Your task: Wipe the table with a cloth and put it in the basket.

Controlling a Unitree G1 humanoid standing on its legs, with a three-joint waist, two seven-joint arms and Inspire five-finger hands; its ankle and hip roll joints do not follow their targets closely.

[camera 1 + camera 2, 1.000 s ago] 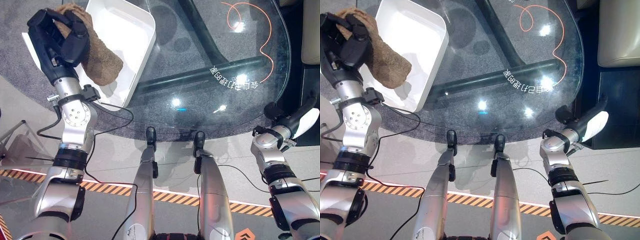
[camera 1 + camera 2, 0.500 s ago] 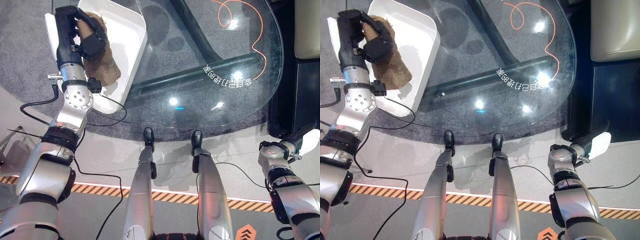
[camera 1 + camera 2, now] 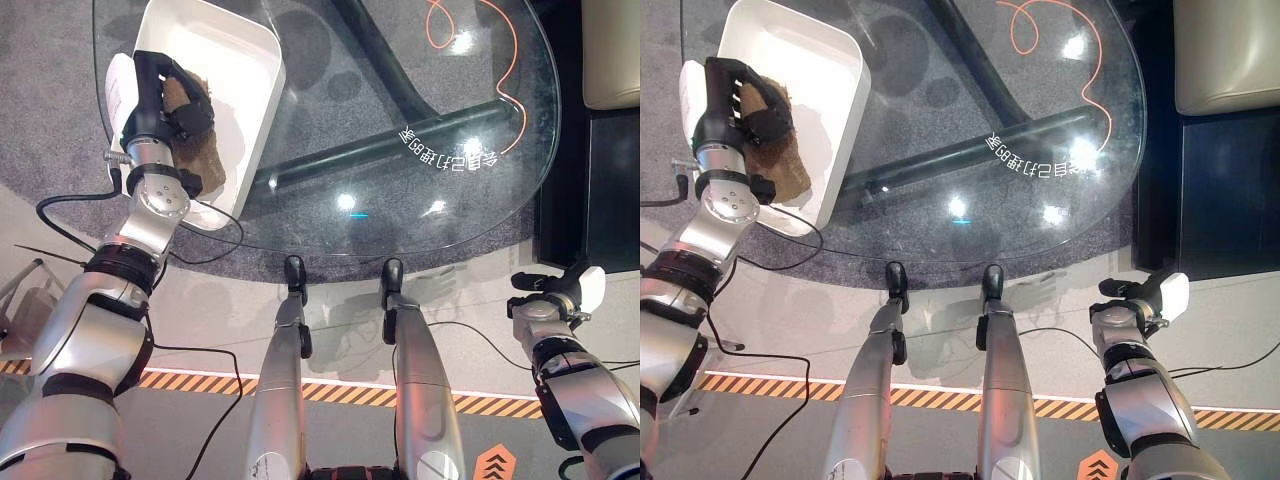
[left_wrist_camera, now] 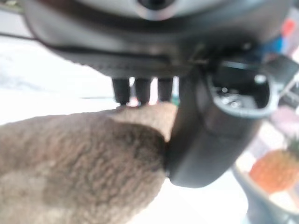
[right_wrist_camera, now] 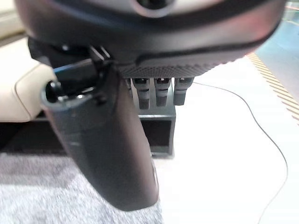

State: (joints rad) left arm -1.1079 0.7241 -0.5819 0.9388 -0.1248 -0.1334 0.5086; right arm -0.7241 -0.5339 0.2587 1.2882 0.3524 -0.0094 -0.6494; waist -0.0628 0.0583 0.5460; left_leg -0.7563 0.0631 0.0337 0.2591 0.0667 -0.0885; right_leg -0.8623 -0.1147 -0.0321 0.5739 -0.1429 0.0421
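A brown fluffy cloth [image 3: 200,150] hangs inside the white basket [image 3: 232,40] at the table's left end. My left hand [image 3: 160,92] is shut on the cloth's top, its fingers curled round it over the basket's near-left wall. In the left wrist view the cloth [image 4: 79,163] lies against the thumb [image 4: 205,135]. My right hand [image 3: 570,290] hangs low at the right, off the table, with fingers straight and nothing in it; the right wrist view shows its thumb [image 5: 107,154] and fingers over the floor.
The round glass table [image 3: 420,200] stands on a grey carpet, with an orange line printed on its far right. A beige seat [image 3: 612,50] is at the far right. Striped floor tape [image 3: 200,382] runs near me.
My left hand has lowered the cloth further into the basket. My right hand has drawn back and down, away from the table's edge. The camera has shifted.
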